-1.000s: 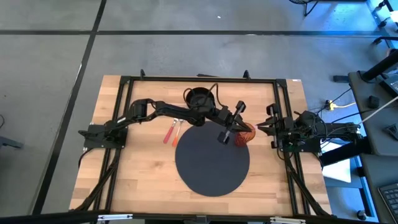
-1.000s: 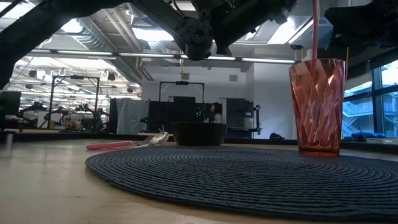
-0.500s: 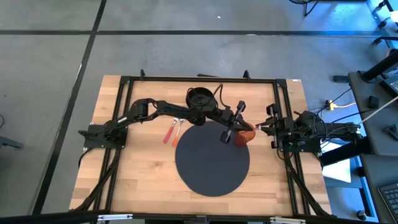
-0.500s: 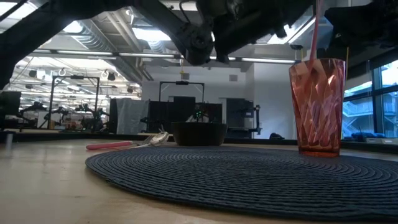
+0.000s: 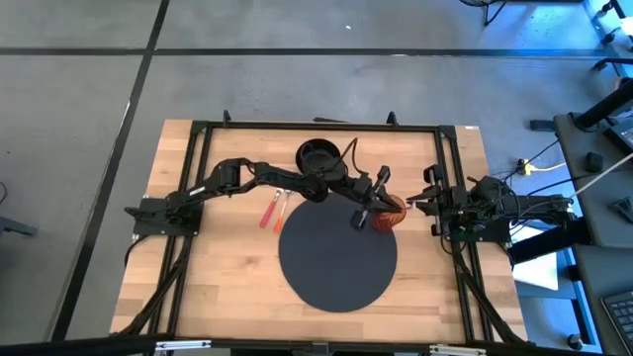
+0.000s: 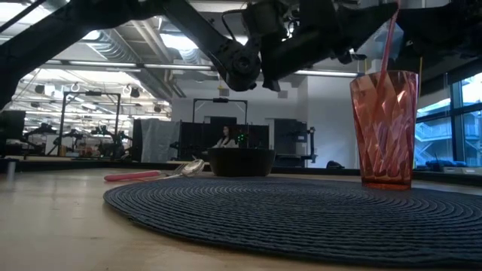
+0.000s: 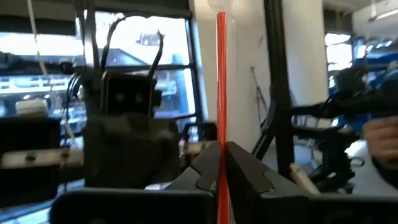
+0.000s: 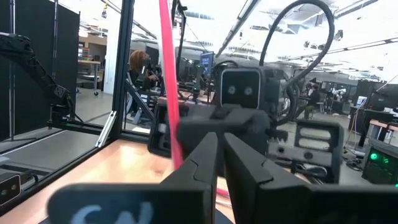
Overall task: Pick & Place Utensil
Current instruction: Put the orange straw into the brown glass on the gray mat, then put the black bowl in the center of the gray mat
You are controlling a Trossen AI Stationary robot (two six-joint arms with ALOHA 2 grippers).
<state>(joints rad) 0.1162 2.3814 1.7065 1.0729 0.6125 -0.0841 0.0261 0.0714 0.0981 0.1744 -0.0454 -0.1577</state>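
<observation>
Straw [image 5: 368,206], red and thin, is the utensil in hand; from above it is nearly lost against the left gripper [image 5: 364,212], which hangs at the cup's [image 5: 392,215] 9 o'clock edge. The cup stands on the 2 o'clock rim of the round mat [image 5: 337,254]. The right gripper [image 5: 413,204] waits just off the cup's 3 o'clock side, so both arms are near, but only the left carries anything. A bowl [image 5: 316,156] sits at 12 o'clock off the mat, and two utensils [image 5: 273,210] lie on the surface [image 5: 198,297] at the mat's 10 o'clock. The straw's length cannot be read from this height.

Level with the surface, the straw [image 6: 388,47] runs steeply, its top leaning toward 1 o'clock, its lower end already inside the cup [image 6: 383,129]; how deep it goes is hidden by the faceted wall. The dark arms overhead blend together, but the left jaws can be picked out at the straw.

In the left wrist view the jaws are clenched on the straw [image 7: 221,81], which rises straight from between them; the part below the grip is cut off. I judge the next move to be a release, letting it drop along its own axis.

In the right wrist view the straw [image 8: 168,87] crosses ahead, tilted, with the left arm's camera housing behind it. The right jaws hold nothing and stand almost closed, a narrow gap between them.
</observation>
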